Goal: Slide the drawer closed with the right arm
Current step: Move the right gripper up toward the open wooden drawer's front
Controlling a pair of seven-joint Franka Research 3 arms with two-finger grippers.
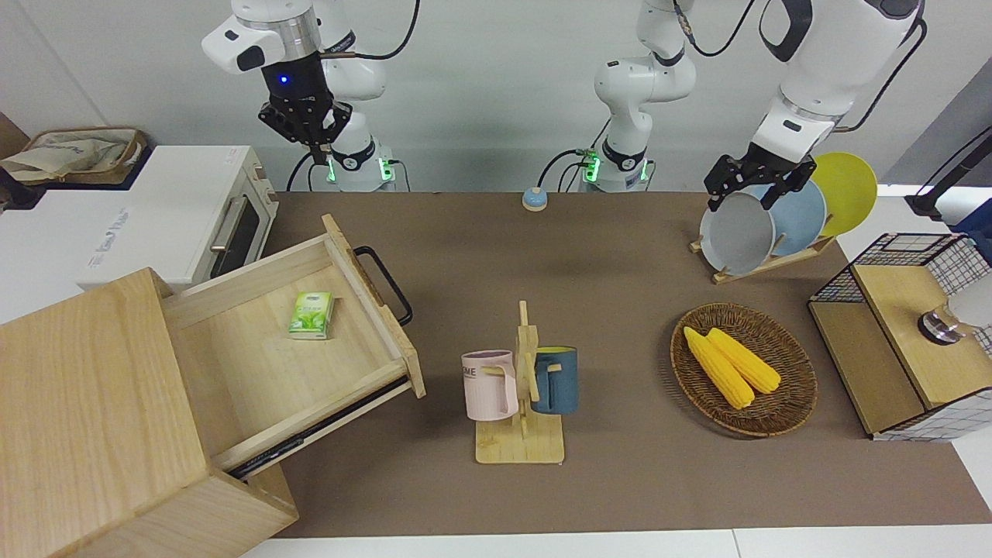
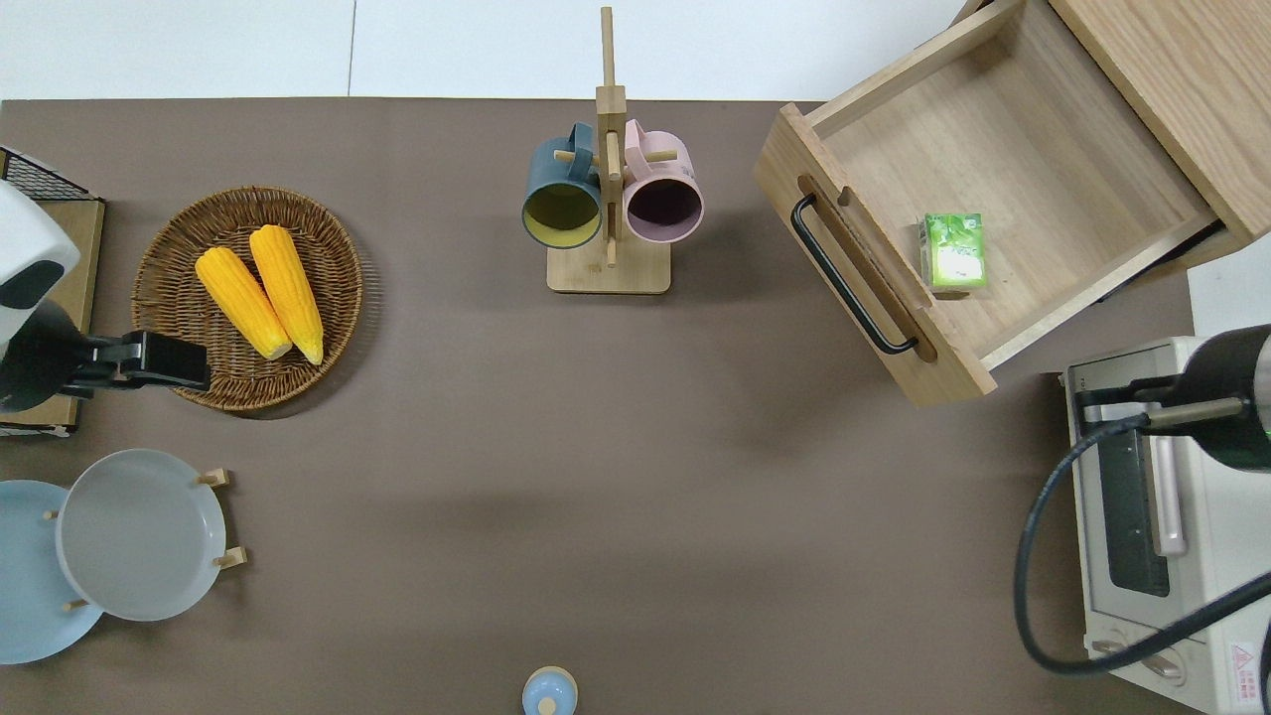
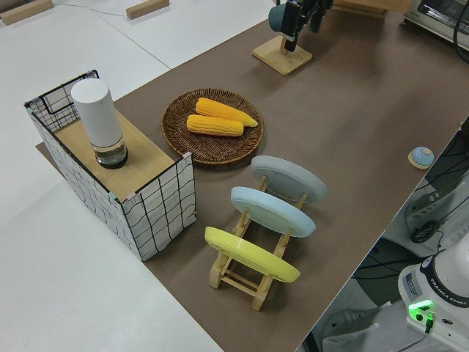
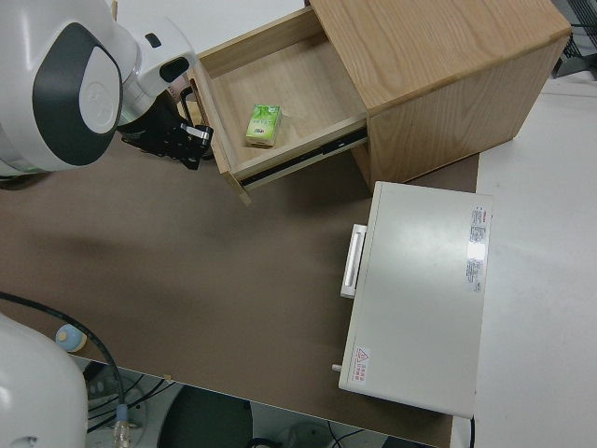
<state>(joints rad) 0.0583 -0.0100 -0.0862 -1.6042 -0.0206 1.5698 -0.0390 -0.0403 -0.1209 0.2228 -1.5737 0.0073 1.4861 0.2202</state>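
The drawer [image 1: 256, 364] [image 2: 1013, 149] [image 4: 280, 84] stands pulled well out of the light-wood cabinet [image 1: 85, 418] at the right arm's end of the table. Its black loop handle [image 1: 385, 283] [image 2: 849, 283] faces the middle of the table. A green packet [image 1: 311, 315] [image 2: 953, 250] lies inside, close to the front panel. My right gripper [image 1: 316, 147] [image 4: 191, 149], with a blue light on its wrist, hangs high in the air and touches nothing. In the overhead view its wrist [image 2: 1226, 397] is over the white toaster oven [image 2: 1152, 526]. The left gripper [image 2: 179, 359] is parked.
The toaster oven [image 1: 186, 217] stands beside the cabinet, nearer to the robots. A wooden mug rack [image 1: 521, 372] with a pink and a blue mug is mid-table. Toward the left arm's end are a basket [image 1: 790, 403] of corn, a plate rack [image 1: 763, 225] and a wire-grid box [image 1: 899, 341].
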